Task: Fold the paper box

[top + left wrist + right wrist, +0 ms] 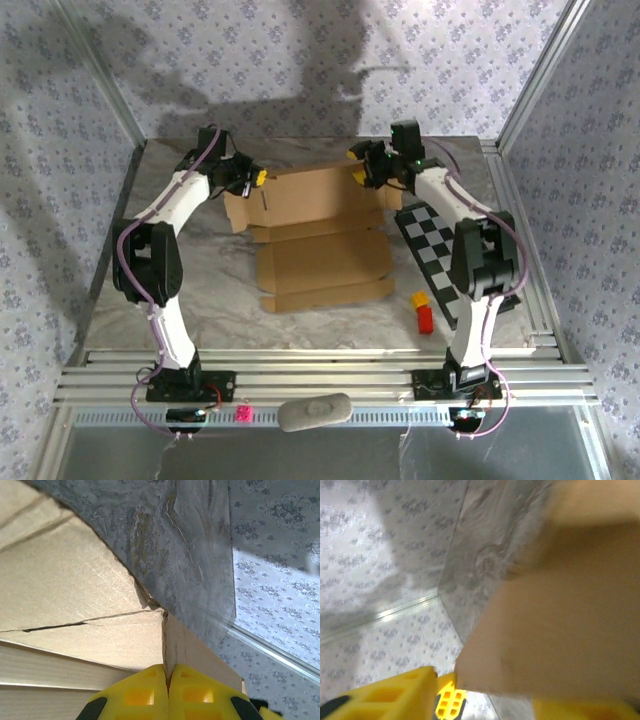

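- The paper box [320, 255] lies opened out on the desk [200, 300], just left of the checkered board [430, 245], with its far panel tipped up.
- The left jaws are together. They are clamped on the far edge of the far panel at the box corner farthest from the checkered board, with cardboard pinched between the yellow pads [195, 692].
- The right jaws stand apart at the far corner nearest the board. A flap sits between them, blurred and apparently ungripped.
- The step looks like working the narrow flap along the far panel's far edge.
- To do it well, seat the right jaws squarely on the flap. Then swing both ends of the flap inward together along the crease so the panel does not twist.
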Controlling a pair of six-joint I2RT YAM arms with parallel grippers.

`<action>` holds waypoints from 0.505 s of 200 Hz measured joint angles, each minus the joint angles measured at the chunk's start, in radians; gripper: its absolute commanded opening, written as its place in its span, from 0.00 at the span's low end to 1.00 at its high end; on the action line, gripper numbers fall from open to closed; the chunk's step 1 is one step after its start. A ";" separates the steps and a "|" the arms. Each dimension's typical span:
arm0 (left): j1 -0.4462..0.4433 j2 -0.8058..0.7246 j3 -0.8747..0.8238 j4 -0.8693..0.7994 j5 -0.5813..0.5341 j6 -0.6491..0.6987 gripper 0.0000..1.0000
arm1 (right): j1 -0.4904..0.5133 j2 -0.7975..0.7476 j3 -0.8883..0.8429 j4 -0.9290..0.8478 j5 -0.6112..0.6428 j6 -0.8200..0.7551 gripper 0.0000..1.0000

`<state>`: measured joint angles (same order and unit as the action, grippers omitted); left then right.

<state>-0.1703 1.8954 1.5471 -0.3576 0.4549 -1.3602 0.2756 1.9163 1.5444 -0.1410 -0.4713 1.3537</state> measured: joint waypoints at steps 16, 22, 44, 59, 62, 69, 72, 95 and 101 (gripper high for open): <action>0.000 -0.008 0.000 0.002 -0.011 -0.004 0.00 | 0.029 -0.084 -0.121 0.102 0.066 0.030 0.65; 0.000 -0.011 0.000 0.002 -0.016 -0.004 0.00 | 0.045 -0.105 -0.150 0.148 0.084 0.054 0.65; 0.000 -0.019 0.000 0.003 -0.029 -0.006 0.00 | 0.106 -0.116 -0.201 0.324 0.133 0.148 0.64; 0.000 -0.024 0.000 0.002 -0.033 -0.007 0.00 | 0.148 -0.104 -0.218 0.391 0.165 0.199 0.62; 0.000 -0.026 0.000 0.002 -0.033 -0.007 0.00 | 0.158 -0.099 -0.218 0.402 0.172 0.211 0.61; 0.000 -0.028 0.000 0.002 -0.036 -0.007 0.00 | 0.177 -0.087 -0.218 0.428 0.186 0.229 0.60; 0.000 -0.028 -0.001 0.002 -0.037 -0.007 0.00 | 0.183 -0.083 -0.218 0.437 0.192 0.233 0.60; 0.000 -0.037 -0.005 0.002 -0.038 -0.007 0.00 | 0.235 -0.042 -0.216 0.478 0.230 0.285 0.55; 0.000 -0.039 -0.005 0.002 -0.038 -0.007 0.00 | 0.244 -0.031 -0.213 0.481 0.237 0.297 0.54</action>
<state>-0.1707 1.8568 1.5425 -0.3557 0.4168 -1.3670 0.5194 1.8854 1.3312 0.3405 -0.2344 1.6505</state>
